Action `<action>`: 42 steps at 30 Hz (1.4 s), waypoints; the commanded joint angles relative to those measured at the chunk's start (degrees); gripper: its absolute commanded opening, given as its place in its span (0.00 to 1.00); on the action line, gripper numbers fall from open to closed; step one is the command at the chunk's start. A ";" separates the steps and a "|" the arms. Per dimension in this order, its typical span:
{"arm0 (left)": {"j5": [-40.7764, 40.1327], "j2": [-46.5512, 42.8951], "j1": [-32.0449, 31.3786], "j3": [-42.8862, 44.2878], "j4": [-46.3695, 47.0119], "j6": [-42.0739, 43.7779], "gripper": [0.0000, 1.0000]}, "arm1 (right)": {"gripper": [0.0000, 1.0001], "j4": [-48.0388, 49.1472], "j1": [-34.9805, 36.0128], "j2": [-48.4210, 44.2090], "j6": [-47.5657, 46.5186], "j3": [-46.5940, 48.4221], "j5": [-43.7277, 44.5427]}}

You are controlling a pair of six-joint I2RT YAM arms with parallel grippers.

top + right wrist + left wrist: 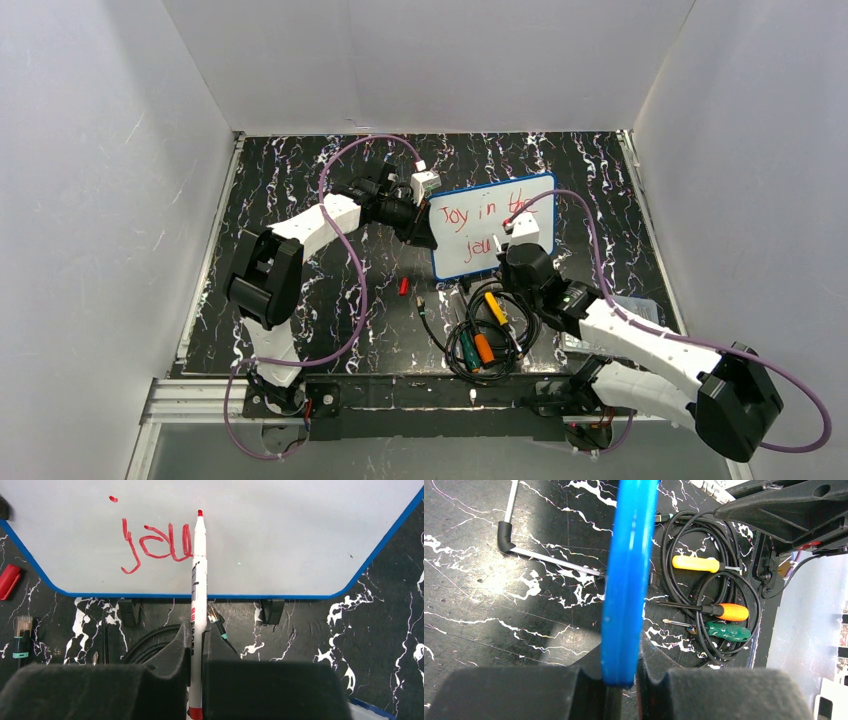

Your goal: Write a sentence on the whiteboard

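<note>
Screwdrivers (696, 563), blk cable (666, 540), red cap (404, 286)

Count: 1 blue-rimmed white whiteboard (452, 258), 1 white red-tipped marker (198, 580), 1 red marker cap (404, 286), 1 orange-handled screwdriver, 1 yellow-handled screwdriver, 1 green-handled screwdriver (726, 631), 1 coiled black cable (665, 540).

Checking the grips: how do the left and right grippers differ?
The left gripper is shut on the whiteboard's blue rim; the right gripper is shut on a red marker. The left sits at the board's left edge, the right at its near edge. Both grip something.
</note>
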 commanded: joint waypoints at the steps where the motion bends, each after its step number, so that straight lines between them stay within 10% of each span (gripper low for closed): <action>1: 1.70 -3.23 -0.40 2.04 -0.77 0.94 0.00 | 0.01 3.59 -0.27 2.00 -2.29 3.44 1.38; 42: 1.79 -3.33 -0.37 2.11 -0.77 0.82 0.00 | 0.01 3.03 -0.27 1.83 3.36 -0.21 2.80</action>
